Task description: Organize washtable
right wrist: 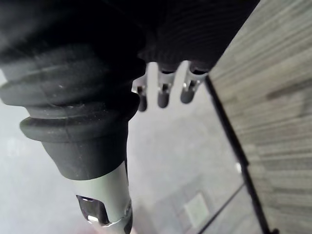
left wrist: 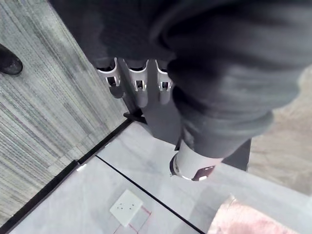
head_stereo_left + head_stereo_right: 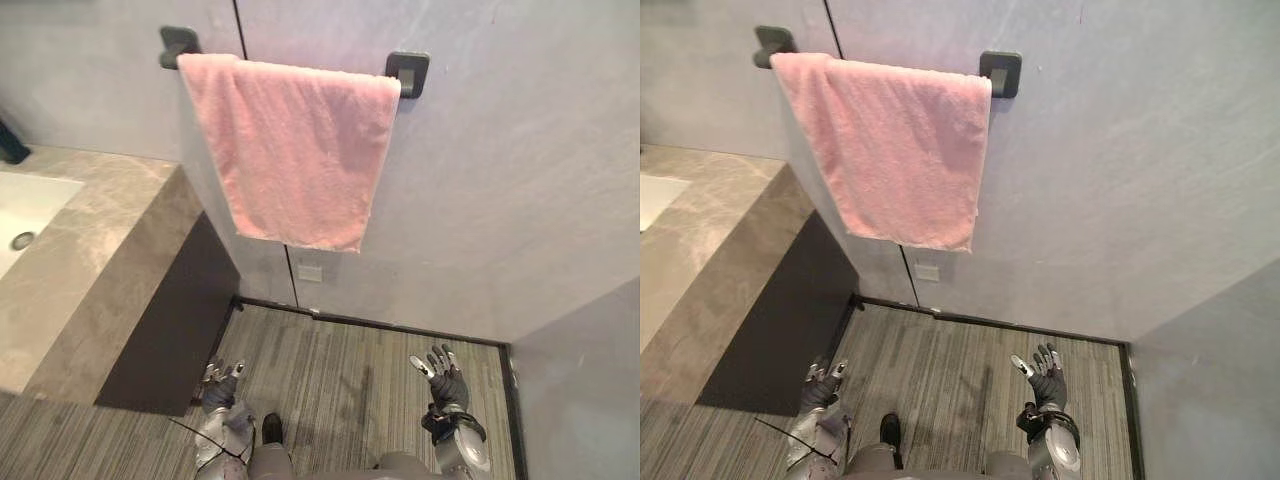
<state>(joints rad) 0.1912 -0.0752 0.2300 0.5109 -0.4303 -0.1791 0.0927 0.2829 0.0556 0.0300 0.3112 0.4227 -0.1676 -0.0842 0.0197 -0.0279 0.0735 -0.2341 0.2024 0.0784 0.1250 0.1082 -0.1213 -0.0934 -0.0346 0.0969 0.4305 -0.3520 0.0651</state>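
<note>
A pink towel (image 3: pixel 295 150) hangs draped over a dark rail (image 3: pixel 408 72) on the grey wall, its lower edge slanting down to the right. The brown stone washtable (image 3: pixel 95 270) with a white basin (image 3: pixel 25 210) stands at the left. My left hand (image 3: pixel 220 385) is low by the floor near the washtable's dark base, fingers relaxed and holding nothing. My right hand (image 3: pixel 440 375) is raised a little at the lower right, fingers spread and empty. Both hands are far below the towel. A corner of the pink towel (image 2: pixel 253 219) appears in the left wrist view.
A white wall socket (image 3: pixel 310 272) sits low on the wall under the towel. Striped grey flooring (image 3: pixel 340 370) meets a dark skirting strip (image 3: pixel 370 322). A grey side wall (image 3: pixel 590 390) closes in the right. A dark object (image 3: pixel 10 145) stands at the washtable's far left.
</note>
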